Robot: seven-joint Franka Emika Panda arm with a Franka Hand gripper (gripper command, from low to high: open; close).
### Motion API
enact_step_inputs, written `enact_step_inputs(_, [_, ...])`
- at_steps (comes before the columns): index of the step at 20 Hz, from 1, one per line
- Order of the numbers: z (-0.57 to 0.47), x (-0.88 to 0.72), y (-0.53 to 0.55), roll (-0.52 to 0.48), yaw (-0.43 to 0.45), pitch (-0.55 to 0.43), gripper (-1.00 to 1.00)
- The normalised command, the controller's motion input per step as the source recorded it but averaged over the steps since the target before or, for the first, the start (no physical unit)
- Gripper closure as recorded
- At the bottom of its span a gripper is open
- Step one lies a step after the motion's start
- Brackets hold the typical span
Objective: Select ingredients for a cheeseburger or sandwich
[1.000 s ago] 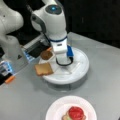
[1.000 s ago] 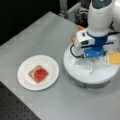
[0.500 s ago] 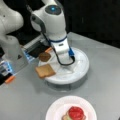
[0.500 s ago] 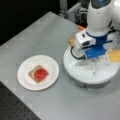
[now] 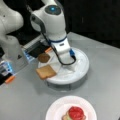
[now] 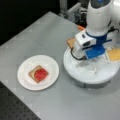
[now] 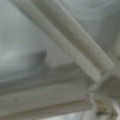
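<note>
In a front view the end effector [image 5: 67,65] sat low on the white tray [image 5: 83,68] near a toast square [image 5: 45,72], probably light and stiff, best held by its edges; in a front view the sandwich [image 6: 38,74] lay on the plate [image 6: 51,65]; the wrist view showed only white tray, so I cannot tell its grip.

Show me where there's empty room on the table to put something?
Bare table lies up-left of the white plate, and more below it. It is crowded by the round tray, where the gripper sits low, with toast, patty and cheese.
</note>
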Motion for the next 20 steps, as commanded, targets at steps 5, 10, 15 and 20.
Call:
enact_step_inputs(5, [0.1,0.22,-0.08,0.042,0.349,0.078,-1.0])
enact_step_inputs(10, [0.1,0.25,-0.07,0.014,0.333,0.087,-1.0])
enact_step_inputs(15, [0.11,0.25,-0.07,0.004,0.28,0.108,-1.0])
enact_step_inputs(20, [0.12,0.24,-0.08,-0.001,0.248,0.116,-1.0])
